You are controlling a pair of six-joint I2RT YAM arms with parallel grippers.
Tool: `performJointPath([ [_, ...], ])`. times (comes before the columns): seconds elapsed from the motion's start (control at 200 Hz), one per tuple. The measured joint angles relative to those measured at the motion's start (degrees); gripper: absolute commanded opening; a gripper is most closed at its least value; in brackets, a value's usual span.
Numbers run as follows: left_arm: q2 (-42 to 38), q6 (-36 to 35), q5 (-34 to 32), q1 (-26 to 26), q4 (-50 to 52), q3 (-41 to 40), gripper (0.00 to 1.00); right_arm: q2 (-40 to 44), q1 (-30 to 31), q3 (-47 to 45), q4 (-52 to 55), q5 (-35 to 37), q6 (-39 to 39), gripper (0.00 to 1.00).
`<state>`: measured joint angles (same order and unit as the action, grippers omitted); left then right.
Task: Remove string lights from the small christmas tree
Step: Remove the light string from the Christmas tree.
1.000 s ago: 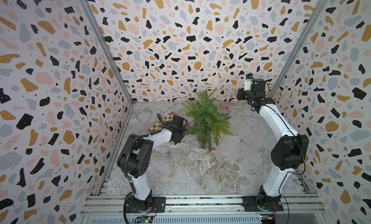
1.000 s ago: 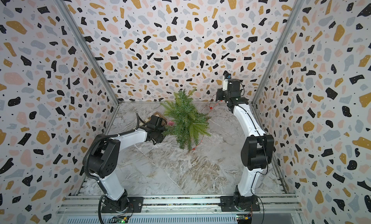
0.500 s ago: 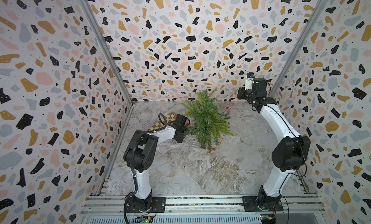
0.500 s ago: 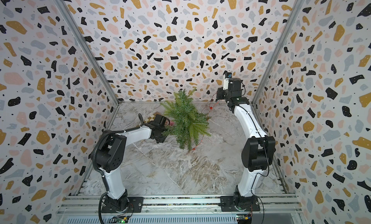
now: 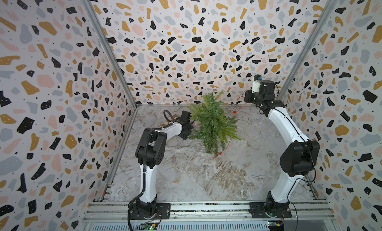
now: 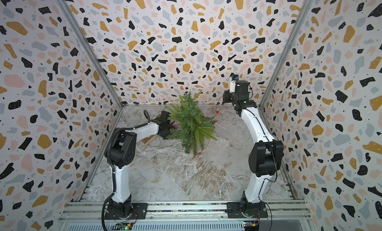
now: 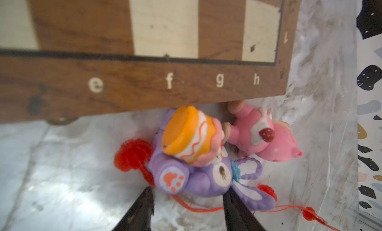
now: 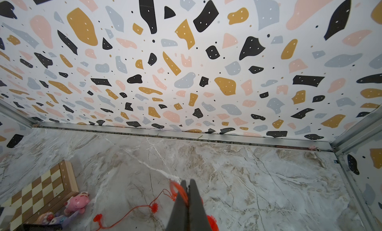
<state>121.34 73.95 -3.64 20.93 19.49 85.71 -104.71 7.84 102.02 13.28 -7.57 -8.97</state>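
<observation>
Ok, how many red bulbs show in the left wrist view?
3: one bulb against the purple toy near its paw, one by its ear, one farther along the wire. Others may hide under it.

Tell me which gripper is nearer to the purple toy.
Left. The left gripper's fingers flank the purple toy by the chessboard; the right gripper is beyond the tree, clamping the string lights.

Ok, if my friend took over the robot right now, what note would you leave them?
Right claw: shut on the string lights, raised near the back corner.
Left claw: open, low by the purple toy beside the chessboard; red wire runs past the toy.
The small christmas tree: toward the back of the table, wire hanging in its branches.
Done: one stretch is off the tree.
Left: get the rest off.
</observation>
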Motion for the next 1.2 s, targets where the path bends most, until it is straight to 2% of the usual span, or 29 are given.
performJointPath([
  [0.25, 4.74, -4.5, 0.04, -1.79, -1.07, 6.8, 0.54, 0.0, 0.0, -0.74, -0.02, -0.76, -0.04, 0.0],
  [0.376, 6.03, -7.23, 0.04, -2.25, -0.81, 9.68, 0.45, 0.0, 0.0, -0.83, -0.04, -0.85, -0.04, 0.0],
  [0.491, 5.75, -8.63, 0.02, -2.34, 0.63, 11.47, 0.46, 0.0, 0.0, -0.9, -0.07, -0.83, -0.07, 0.0],
  [0.571, 4.5, -8.61, 0.13, -2.21, -0.22, 9.4, 0.52, 0.0, 0.0, -0.98, -0.07, -0.85, -0.07, 0.0],
  [0.706, 2.29, -8.11, 0.68, -1.79, -0.24, 4.92, 0.56, 0.0, 0.0, -1.18, -0.07, -1.03, -0.09, 0.0],
  [0.926, -1.88, -6.67, 1.44, -0.15, -1.07, 1.22, 0.58, 0.94, -0.07, -3.87, -0.83, -0.94, -0.17, 0.0],
  [1.202, -12.87, -7.67, 0.87, 0.5, -2.67, -4.98, 0.63, 5.01, -1.22, -10.16, -1.57, -0.96, -1.29, 0.0],
])
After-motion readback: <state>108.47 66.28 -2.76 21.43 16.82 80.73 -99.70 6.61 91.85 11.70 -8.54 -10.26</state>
